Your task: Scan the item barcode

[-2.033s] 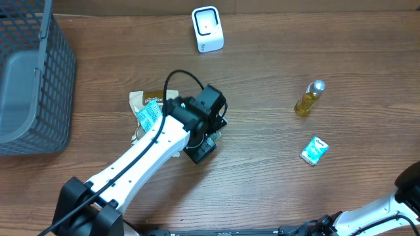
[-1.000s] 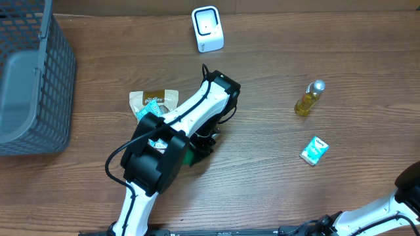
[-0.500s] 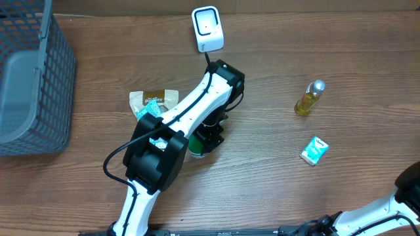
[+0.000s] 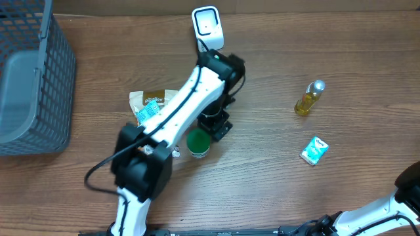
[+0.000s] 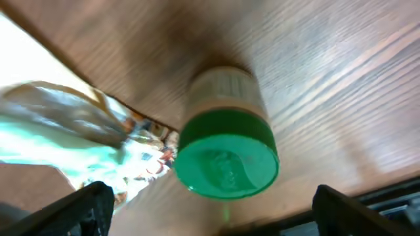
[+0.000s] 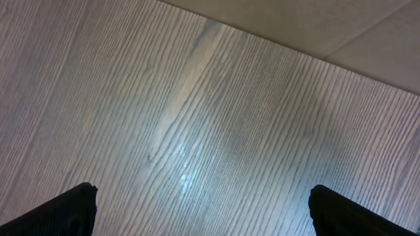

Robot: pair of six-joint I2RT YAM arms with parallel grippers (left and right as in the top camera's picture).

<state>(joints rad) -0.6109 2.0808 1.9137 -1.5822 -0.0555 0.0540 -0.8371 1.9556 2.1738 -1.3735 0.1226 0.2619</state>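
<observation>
A small jar with a green lid (image 4: 198, 143) stands upright on the wooden table, just in front of the left gripper (image 4: 215, 126). In the left wrist view the jar (image 5: 226, 154) shows its lid and a pale label, and the left gripper (image 5: 216, 213) is open, its black fingertips (image 5: 85, 210) wide apart on either side and clear of the jar. The white barcode scanner (image 4: 207, 29) stands at the back of the table. The right gripper (image 6: 210, 210) is open above bare wood, with nothing between its fingers.
A snack pouch and a teal packet (image 4: 152, 105) lie left of the jar, partly under the left arm. A grey mesh basket (image 4: 33, 78) stands at far left. A yellow bottle (image 4: 308, 98) and a small teal box (image 4: 314, 150) are at the right. The right arm (image 4: 410, 190) sits at the bottom right corner.
The left gripper opened and let go of the green-lidded jar, then drew back toward the scanner side. The jar, earlier hidden under the gripper, now stands uncovered. The right arm has not moved.
</observation>
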